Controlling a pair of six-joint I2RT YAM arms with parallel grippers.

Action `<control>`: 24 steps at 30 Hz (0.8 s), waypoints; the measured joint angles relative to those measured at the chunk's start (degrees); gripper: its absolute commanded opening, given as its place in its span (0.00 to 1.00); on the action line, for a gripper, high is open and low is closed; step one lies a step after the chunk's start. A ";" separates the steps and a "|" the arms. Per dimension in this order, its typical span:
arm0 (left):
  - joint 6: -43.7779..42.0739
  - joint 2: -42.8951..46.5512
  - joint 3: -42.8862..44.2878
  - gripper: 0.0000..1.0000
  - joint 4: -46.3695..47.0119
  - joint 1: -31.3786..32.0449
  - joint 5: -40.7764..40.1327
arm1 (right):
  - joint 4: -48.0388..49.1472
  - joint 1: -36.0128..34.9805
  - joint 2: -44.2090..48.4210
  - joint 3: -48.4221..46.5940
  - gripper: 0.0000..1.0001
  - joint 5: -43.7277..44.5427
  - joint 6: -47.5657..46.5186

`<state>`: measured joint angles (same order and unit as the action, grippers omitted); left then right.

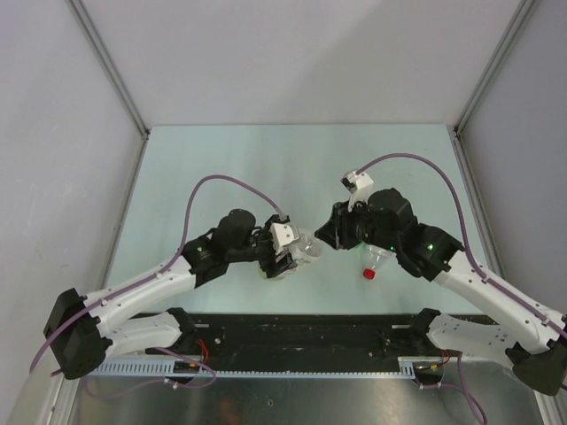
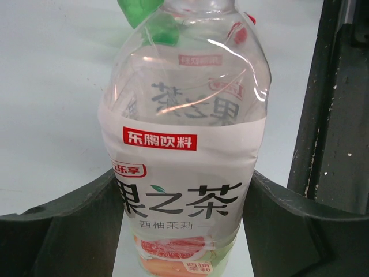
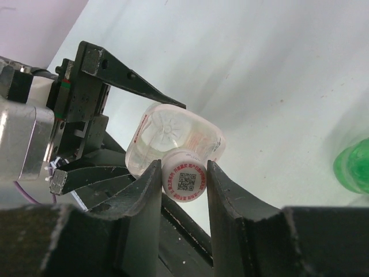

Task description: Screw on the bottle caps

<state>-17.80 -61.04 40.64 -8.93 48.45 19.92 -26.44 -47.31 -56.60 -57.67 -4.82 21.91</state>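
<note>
The white cap (image 3: 185, 180) is sitting at the mouth of the wide bottle (image 2: 184, 144), its printed top facing the right wrist camera; whether its threads are engaging cannot be told. The right gripper (image 3: 183, 168) is clenching this cap, one finger pressing on each side of its rim. The wide bottle is lying tilted over the middle of the table (image 1: 221, 159), with its mouth pointing right, and its white-and-red label is facing the left wrist camera. The left gripper (image 1: 288, 257) is grasping the bottle by its body, a finger bearing on either side of the label. Whether the bottle is touching the table cannot be told. Just right of the meeting grippers, under the right arm, a slim bottle (image 1: 376, 258) is resting on the table with a red cap (image 1: 368, 274) showing at its near end. A green bottle (image 3: 353, 166) is showing only in part at the right edge of the right wrist view, blurred.
</note>
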 measured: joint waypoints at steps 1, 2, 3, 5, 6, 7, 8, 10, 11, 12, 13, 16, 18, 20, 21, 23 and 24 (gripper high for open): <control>0.11 0.09 0.00 0.00 0.24 0.04 0.13 | 0.09 0.00 0.37 0.00 0.00 -0.20 -1.01; 0.50 0.31 0.00 0.00 0.55 0.09 0.42 | 0.22 0.00 0.76 0.00 0.00 -0.57 -2.05; 0.90 0.57 0.00 0.00 0.68 0.09 0.74 | 0.42 0.00 1.20 0.00 0.00 -1.11 -3.43; 2.08 1.42 0.00 0.00 0.76 0.15 1.90 | 0.85 0.00 2.08 0.00 0.00 -2.75 -6.69; 2.82 1.92 -0.02 0.00 0.74 0.15 2.69 | 1.14 0.00 2.58 0.00 0.00 -4.09 -8.90; 3.63 2.45 -0.04 0.00 0.72 0.15 3.61 | 1.42 0.00 3.10 0.00 0.00 -5.66 -11.32; 4.50 3.02 -0.17 0.00 0.72 0.15 4.74 | 1.64 -0.04 3.58 0.00 0.00 -7.30 -13.79; 6.05 4.31 -0.98 0.00 1.09 0.17 7.37 | 1.53 -0.63 4.09 0.00 0.00 -10.34 -18.64; 6.56 4.85 -1.40 0.00 1.18 0.20 8.39 | 1.31 -1.31 4.42 -0.02 0.00 -11.52 -21.00; 7.17 5.62 -2.03 0.00 1.20 0.22 9.55 | 1.07 -2.08 4.61 -0.07 0.00 -12.20 -22.91; 7.52 6.27 -2.60 0.00 1.18 0.26 10.51 | 0.90 -3.21 4.74 -0.15 0.00 -12.74 -25.00; 8.48 7.26 -3.69 0.00 0.98 0.57 12.44 | 0.76 -7.19 4.79 -0.44 0.00 -13.51 -30.67; 8.90 7.26 -3.93 0.00 0.98 0.81 13.62 | 0.83 -9.05 4.76 -0.61 0.00 -13.57 -33.05; 9.07 7.21 -4.02 0.00 0.98 0.96 14.56 | 0.79 -10.51 4.70 -0.83 0.00 -13.46 -34.97; 9.16 7.19 -4.02 0.00 0.98 1.01 14.95 | 0.81 -10.99 4.61 -0.94 0.00 -13.44 -35.82; 9.33 7.17 -4.02 0.00 0.98 1.01 15.28 | 0.79 -11.54 4.22 -1.14 0.01 -13.25 -37.03; 9.38 7.17 -4.07 0.00 0.98 1.01 15.28 | 0.81 -11.76 4.00 -1.27 0.03 -13.03 -37.31</control>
<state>-8.43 -53.87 36.58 -7.94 49.45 35.20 -25.63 -59.07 -52.60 -58.94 -17.85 -15.40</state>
